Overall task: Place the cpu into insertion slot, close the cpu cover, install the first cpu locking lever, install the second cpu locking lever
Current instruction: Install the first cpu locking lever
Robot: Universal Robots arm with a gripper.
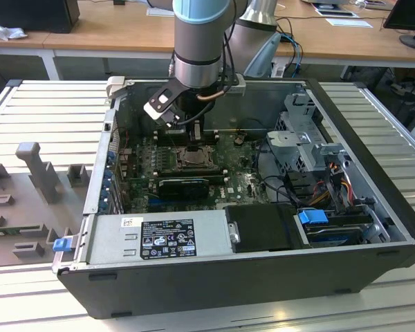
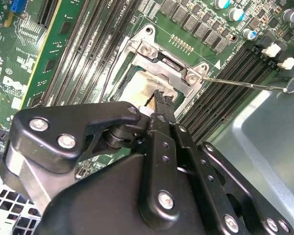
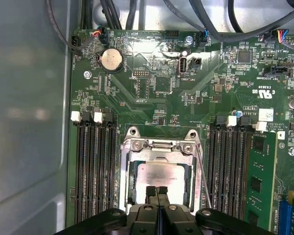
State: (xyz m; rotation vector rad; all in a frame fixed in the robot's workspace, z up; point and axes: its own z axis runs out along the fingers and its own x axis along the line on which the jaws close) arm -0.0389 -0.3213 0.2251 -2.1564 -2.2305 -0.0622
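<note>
The cpu lies in the insertion slot, its pale metal face showing through the cut-out of the cpu cover. The cover lies flat over the socket. My gripper is shut with nothing between its fingers, and its tips are just over the cpu's face; I cannot tell if they touch it. In the second wrist view the gripper points down at the cpu inside the cover. A thin wire locking lever juts out sideways from the socket. In the exterior view the gripper hangs over the slot.
Long black memory slots flank the socket on both sides. A coin battery and cables lie beyond it. The open computer case has a power supply, a drive cage and metal walls around the board.
</note>
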